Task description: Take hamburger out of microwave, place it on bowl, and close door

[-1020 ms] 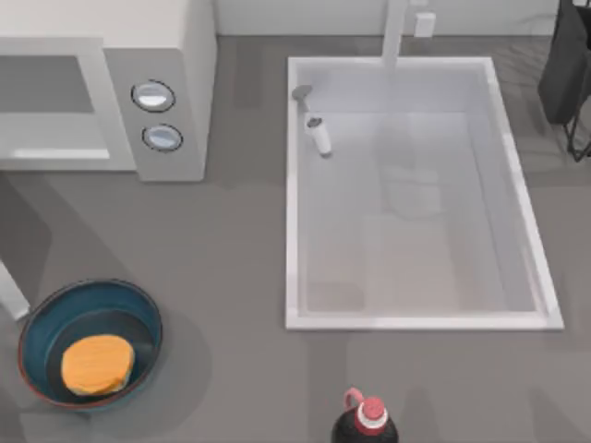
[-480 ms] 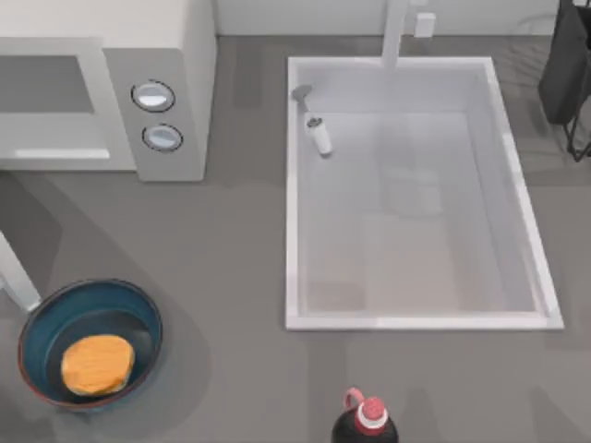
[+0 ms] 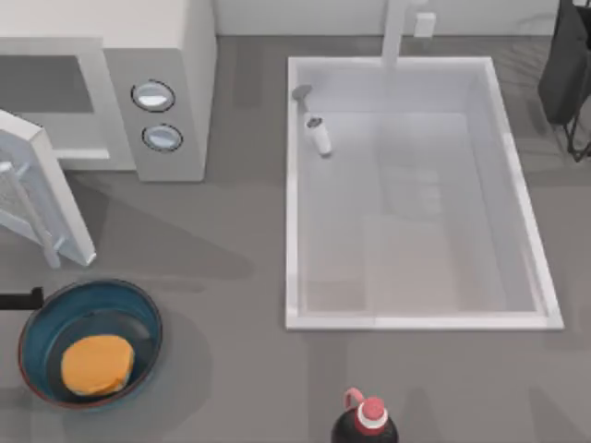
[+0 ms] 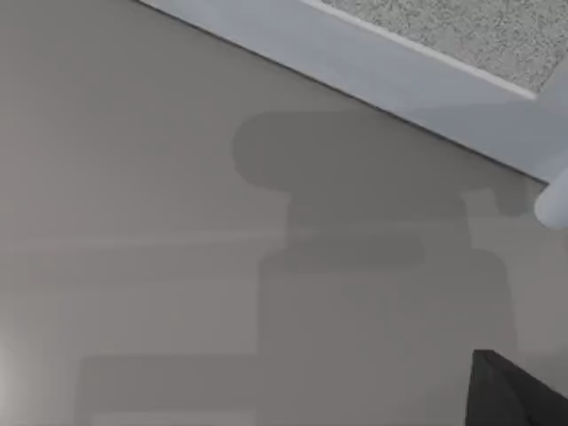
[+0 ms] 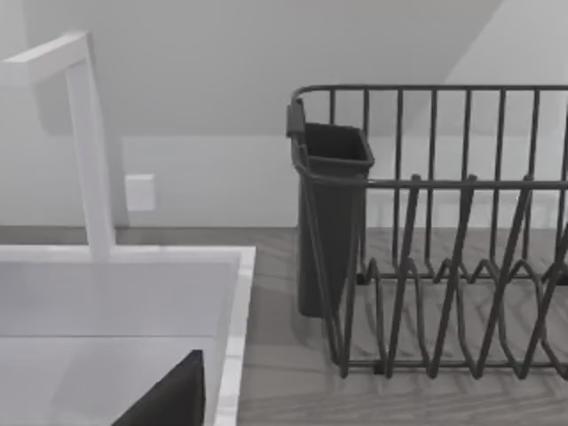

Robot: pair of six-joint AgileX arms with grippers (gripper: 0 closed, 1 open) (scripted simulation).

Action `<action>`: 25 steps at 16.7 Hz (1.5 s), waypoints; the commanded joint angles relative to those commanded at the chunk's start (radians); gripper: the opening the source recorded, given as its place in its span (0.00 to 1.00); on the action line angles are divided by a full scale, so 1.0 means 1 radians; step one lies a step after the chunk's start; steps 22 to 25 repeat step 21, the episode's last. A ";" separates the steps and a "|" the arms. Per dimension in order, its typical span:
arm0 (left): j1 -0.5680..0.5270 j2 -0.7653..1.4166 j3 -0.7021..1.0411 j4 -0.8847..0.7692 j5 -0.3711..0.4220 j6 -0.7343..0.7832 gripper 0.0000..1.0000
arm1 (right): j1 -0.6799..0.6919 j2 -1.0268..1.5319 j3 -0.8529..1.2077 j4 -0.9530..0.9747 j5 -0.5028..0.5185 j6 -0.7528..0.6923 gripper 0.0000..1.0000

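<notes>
The orange-tan hamburger (image 3: 97, 363) lies inside the blue-teal bowl (image 3: 148, 309) at the table's front left. Behind it stands the white microwave (image 3: 157, 55) with its grey cavity exposed. The door (image 3: 46, 185) hangs partly swung, angled between the cavity and the bowl. A dark part of my left gripper (image 3: 18, 298) pokes in at the left edge, just below the door and beside the bowl's rim. In the left wrist view the door (image 4: 417, 80) with its meshed window crosses close by, above grey tabletop. A dark tip of my right gripper (image 5: 169, 399) sits over the sink's corner.
A white sink basin (image 3: 522, 203) fills the middle right, with a faucet (image 3: 395, 32) behind it and a small white bottle (image 3: 319, 137) inside. A dark soda bottle (image 3: 367, 423) stands at the front edge. A black dish rack (image 3: 568, 74) occupies the far right corner.
The door has swung in from the left edge toward the microwave, from a thin sliver to a broad angled panel. A dark part of my left gripper has appeared below it.
</notes>
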 joint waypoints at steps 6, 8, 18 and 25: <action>-0.078 0.031 0.032 -0.014 0.063 -0.067 0.00 | 0.000 0.000 0.000 0.000 0.000 0.000 1.00; -0.075 0.023 0.025 -0.013 0.059 -0.067 0.00 | 0.000 0.000 0.000 0.000 0.000 0.000 1.00; -0.101 -0.361 -0.291 -0.076 0.082 -0.090 0.00 | 0.000 0.000 0.000 0.000 0.000 0.000 1.00; -0.104 -0.394 -0.322 -0.083 0.084 -0.092 0.00 | 0.000 0.000 0.000 0.000 0.000 0.000 1.00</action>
